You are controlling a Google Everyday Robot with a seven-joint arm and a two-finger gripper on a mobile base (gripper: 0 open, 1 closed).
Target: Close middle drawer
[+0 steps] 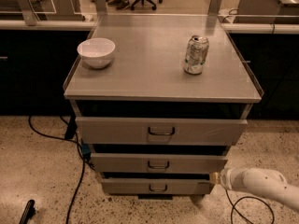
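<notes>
Camera view. The gripper [215, 177] enters from the lower right on a white arm [261, 186], its tip at the right end of the cabinet's drawer fronts. Whether it is released or clenched cannot be told. The middle drawer [126, 163] lies just above and to the left of the gripper, its right end near the tip; contact cannot be judged. Its front stands slightly out from the cabinet, with a dark gap above it. The bottom drawer [126, 186] is directly left of the gripper and the top drawer [117, 130] higher. On the cabinet top [149, 69], well above, stand a can [196, 55] and, farther left, a white bowl [96, 52].
</notes>
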